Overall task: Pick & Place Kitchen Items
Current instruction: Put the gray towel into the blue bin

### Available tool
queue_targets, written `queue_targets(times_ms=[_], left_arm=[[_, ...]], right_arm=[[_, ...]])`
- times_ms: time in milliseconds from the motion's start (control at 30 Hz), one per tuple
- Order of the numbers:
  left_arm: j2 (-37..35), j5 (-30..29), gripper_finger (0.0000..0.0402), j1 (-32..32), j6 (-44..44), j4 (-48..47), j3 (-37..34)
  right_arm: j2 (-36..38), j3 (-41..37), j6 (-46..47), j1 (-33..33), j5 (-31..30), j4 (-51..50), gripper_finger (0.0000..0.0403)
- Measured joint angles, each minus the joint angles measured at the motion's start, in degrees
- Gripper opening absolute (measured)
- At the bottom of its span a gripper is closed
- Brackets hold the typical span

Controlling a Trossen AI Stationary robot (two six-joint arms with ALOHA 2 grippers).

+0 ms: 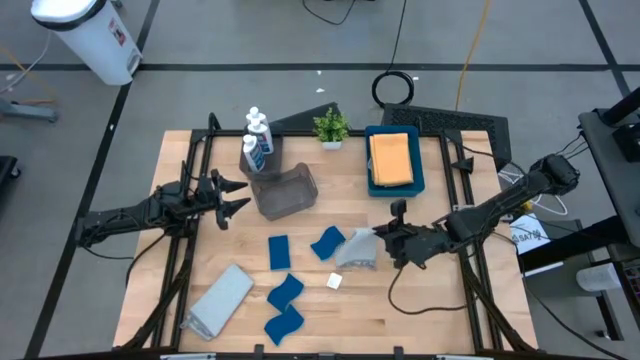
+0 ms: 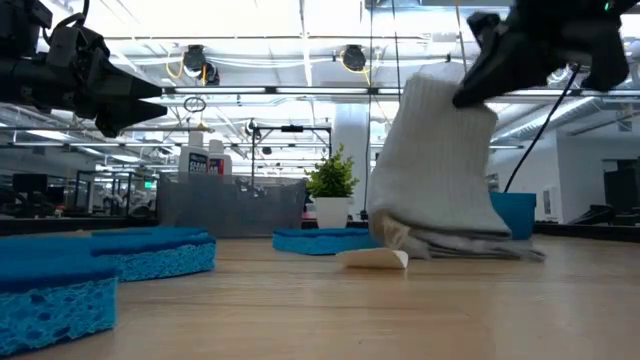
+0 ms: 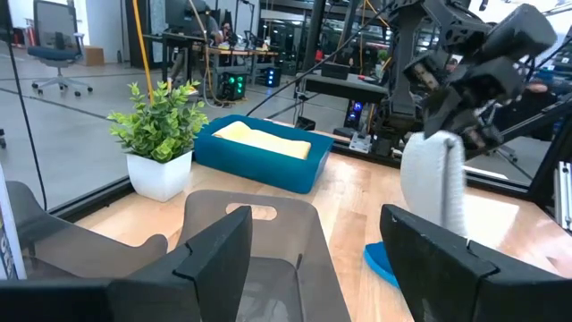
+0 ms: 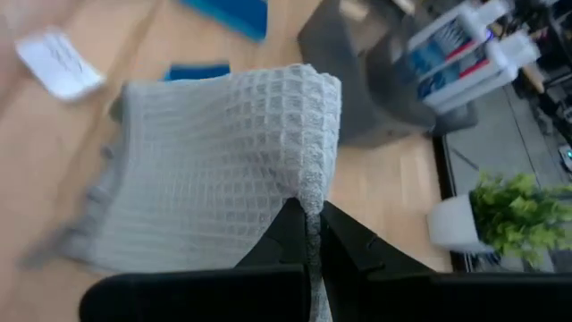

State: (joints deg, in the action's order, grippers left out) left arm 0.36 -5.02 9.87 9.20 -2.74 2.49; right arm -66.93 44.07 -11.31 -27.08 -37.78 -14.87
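The grey cloth (image 1: 357, 249) hangs from the right tool (image 1: 385, 240) near the middle of the table (image 1: 430, 315), its upper edge pinched between the closed fingers while its lower folds rest crumpled on the wood. It is pale grey with a waffle weave (image 4: 219, 161), and from the low view it stands up like a drooping column (image 2: 437, 170). A small white paper scrap (image 1: 334, 282) lies just beside it, and blue sponges (image 1: 327, 242) are scattered close by to the left. Farther back, an orange cloth (image 1: 392, 157) lies in the blue tray (image 1: 372, 181), with a potted plant (image 1: 331, 127), a grey bin (image 1: 284, 190) and white bottles (image 1: 257, 140) alongside. The left tool (image 1: 236, 195) hovers near the bin with its fingers apart, holding nothing.
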Motion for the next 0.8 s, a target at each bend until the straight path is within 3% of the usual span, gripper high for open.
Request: queue_targets(times_ms=[400, 600, 800], left_arm=[[0.0, 0.0, 0.0251, 0.0, -0.01, 0.0, 0.0], [0.0, 0.0, 0.0251, 0.01, 0.0, 0.0, -0.01], [0.0, 0.0, 0.0251, 0.0, -0.01, 0.0, -0.01]], right_arm=[[14.31, 0.0, 0.43, -3.05, -0.21, 1.35, 0.0], [19.31, 0.0, 4.94, -3.05, -8.31, 0.22, 0.0], [20.39, -1.12, 7.04, -3.05, -10.43, -0.64, 0.0]])
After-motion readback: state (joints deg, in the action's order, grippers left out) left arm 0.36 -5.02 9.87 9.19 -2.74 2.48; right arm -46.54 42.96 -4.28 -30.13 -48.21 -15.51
